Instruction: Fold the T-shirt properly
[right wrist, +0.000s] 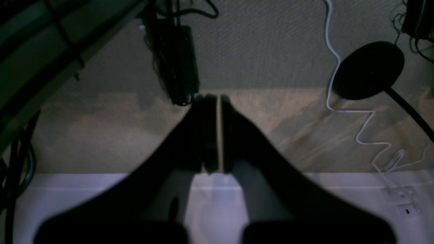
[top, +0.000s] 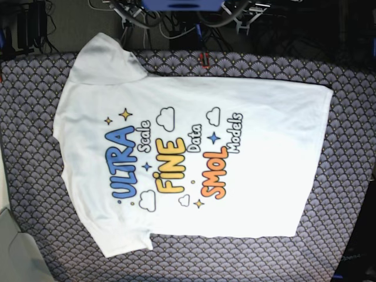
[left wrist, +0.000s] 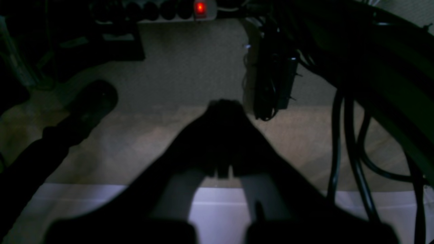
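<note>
The T-shirt [top: 188, 153] lies spread flat and print side up on the patterned table cover [top: 352, 106], collar to the left and hem to the right. Its blue "ULTRA", yellow "FINE" and orange "SMOL" read sideways. Both sleeves are spread out at the left. Parts of both arms show at the top edge of the base view. In the left wrist view my left gripper [left wrist: 223, 105] is a dark shape, shut on nothing, pointing at a dim floor. My right gripper [right wrist: 218, 99] is shut too, with only a thin slit between its fingers and nothing held. The shirt is out of both wrist views.
A power strip with a red light [left wrist: 200, 7], a black adapter [left wrist: 274, 84] and thick black cables [left wrist: 352, 152] hang ahead of the left gripper. A round black stand base [right wrist: 369, 69] and a white cable [right wrist: 339, 61] lie right of the right gripper. Cables [top: 176, 12] cluster behind the table.
</note>
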Robot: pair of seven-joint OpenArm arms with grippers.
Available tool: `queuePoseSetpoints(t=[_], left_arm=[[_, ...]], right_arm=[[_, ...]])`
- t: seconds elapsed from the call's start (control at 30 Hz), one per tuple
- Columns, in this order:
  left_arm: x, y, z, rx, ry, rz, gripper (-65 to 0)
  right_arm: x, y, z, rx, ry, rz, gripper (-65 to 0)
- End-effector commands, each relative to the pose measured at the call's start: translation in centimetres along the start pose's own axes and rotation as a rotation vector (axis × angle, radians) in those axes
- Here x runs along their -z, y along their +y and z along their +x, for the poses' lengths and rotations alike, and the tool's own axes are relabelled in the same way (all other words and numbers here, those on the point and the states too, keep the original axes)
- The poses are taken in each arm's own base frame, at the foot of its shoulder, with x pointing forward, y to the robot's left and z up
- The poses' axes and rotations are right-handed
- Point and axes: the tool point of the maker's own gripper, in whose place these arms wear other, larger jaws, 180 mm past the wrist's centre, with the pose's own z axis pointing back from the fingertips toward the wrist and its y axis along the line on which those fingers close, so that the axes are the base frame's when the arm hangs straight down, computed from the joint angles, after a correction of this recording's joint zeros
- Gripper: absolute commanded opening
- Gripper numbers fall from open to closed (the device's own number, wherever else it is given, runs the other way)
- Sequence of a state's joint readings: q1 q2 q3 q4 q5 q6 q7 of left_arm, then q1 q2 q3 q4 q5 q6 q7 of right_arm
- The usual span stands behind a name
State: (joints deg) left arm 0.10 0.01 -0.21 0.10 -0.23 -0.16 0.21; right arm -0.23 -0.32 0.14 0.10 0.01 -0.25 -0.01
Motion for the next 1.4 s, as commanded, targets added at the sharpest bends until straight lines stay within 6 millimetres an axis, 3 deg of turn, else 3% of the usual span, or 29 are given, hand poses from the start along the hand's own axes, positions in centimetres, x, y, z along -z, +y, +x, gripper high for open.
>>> queuePoseSetpoints(t=[0.0, 0.87, 1.07, 1.37], left_arm=[[0.0, 0.1, -0.1, 0.005, 0.005, 0.001, -64.6], [0.0, 0.1, 0.0, 0.006, -0.003, 0.001, -64.7], [-0.2, 0.0, -1.6, 0.007, -0.02, -0.002, -64.7], [-2.1, 3.3, -1.5, 0.024, -0.157, 0.041, -64.7]], right_arm=[[0.0, 0.3, -0.2, 0.003, 0.003, 0.011, -65.0], [-0.2, -0.1, -0.5, -0.001, -0.042, 0.006, -65.0], [-0.3, -0.3, -1.0, -0.001, -0.066, 0.004, -65.0], [-2.9, -1.2, -3.3, -0.012, -0.183, -0.01, -65.0]])
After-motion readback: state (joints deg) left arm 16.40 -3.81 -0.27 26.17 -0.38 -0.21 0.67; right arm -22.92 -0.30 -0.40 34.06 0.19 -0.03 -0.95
